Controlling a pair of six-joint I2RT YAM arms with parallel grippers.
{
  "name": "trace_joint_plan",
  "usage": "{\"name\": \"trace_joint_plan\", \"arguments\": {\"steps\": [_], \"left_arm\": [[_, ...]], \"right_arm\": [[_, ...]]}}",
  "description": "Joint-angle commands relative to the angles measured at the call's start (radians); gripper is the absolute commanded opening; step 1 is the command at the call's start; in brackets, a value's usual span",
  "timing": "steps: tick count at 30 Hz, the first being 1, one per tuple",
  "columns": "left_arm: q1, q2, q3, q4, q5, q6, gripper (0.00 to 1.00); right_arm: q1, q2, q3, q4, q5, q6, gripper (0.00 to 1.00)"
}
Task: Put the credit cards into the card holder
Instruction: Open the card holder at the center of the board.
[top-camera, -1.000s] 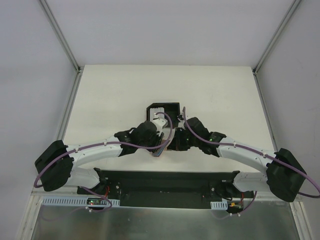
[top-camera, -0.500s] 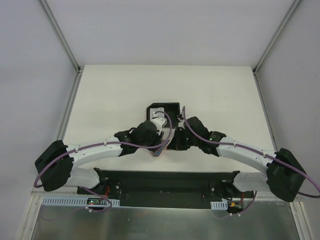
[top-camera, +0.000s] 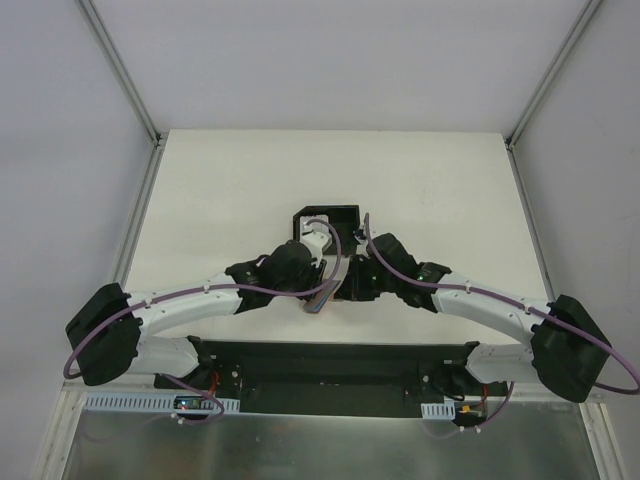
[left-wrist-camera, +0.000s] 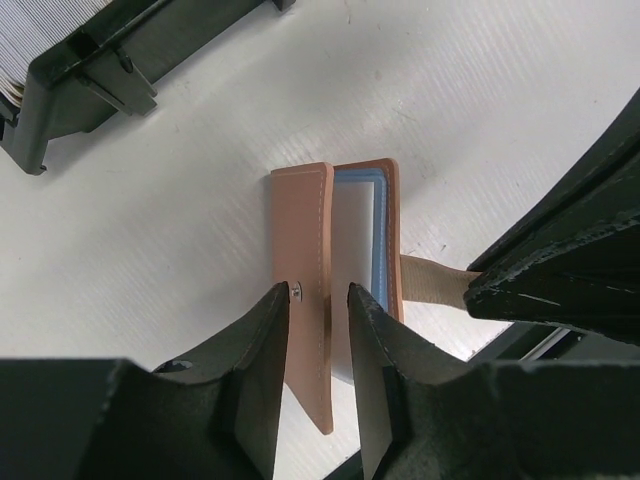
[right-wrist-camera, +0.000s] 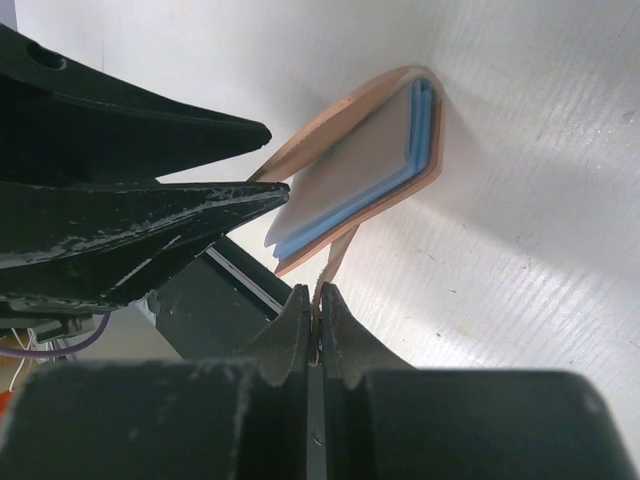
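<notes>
Across a white table (top-camera: 220, 190) walled in pale grey, reaching in from both near corners and meeting just in front of a black open-sided box (top-camera: 340, 208). Hiding nearly everything between the wrists in the overhead view, with the leather hard to make out there. Showing far more from the wrist cameras: standing the tan card holder (left-wrist-camera: 300, 220) on edge, half open, with the light blue and white credit cards (right-wrist-camera: 350, 175) sitting between its flaps, their ends poking past the leather. Straddling the front flap with the left gripper (left-wrist-camera: 316, 300), fingers apart. Pinching the snap tab (left-wrist-camera: 435, 280) with the right gripper (right-wrist-camera: 314, 296), fingers pressed together on it. Cropping the box at the left-wrist frame's corner, with thin pale edges lining its inside.
</notes>
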Motion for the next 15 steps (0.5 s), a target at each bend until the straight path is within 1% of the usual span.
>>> {"name": "trace_joint_plan", "arguments": {"steps": [1, 4, 6, 9, 10, 13, 15], "left_arm": [[-0.007, -0.043, -0.013, 0.028, -0.01, -0.026, 0.27], [-0.007, -0.033, -0.018, 0.028, -0.004, -0.026, 0.2], [-0.007, -0.032, -0.021, 0.028, -0.002, -0.024, 0.2], [-0.007, -0.033, -0.022, 0.028, -0.001, -0.021, 0.25], [-0.007, -0.033, -0.024, 0.027, 0.001, -0.018, 0.25], [-0.007, -0.035, -0.025, 0.028, -0.002, -0.016, 0.18], [-0.007, -0.035, -0.025, 0.027, -0.007, -0.016, 0.18]], "right_arm": [[-0.004, -0.004, 0.041, 0.002, -0.003, -0.012, 0.01], [-0.004, -0.006, 0.041, 0.002, -0.004, -0.01, 0.01], [-0.002, -0.004, 0.04, 0.002, -0.004, -0.012, 0.01], [-0.002, -0.006, 0.039, 0.002, -0.006, -0.012, 0.01], [-0.004, -0.006, 0.039, 0.002, -0.004, -0.012, 0.01], [-0.004, -0.004, 0.039, 0.002, -0.004, -0.012, 0.01], [-0.004, -0.006, 0.041, 0.001, -0.003, -0.01, 0.01]]}}
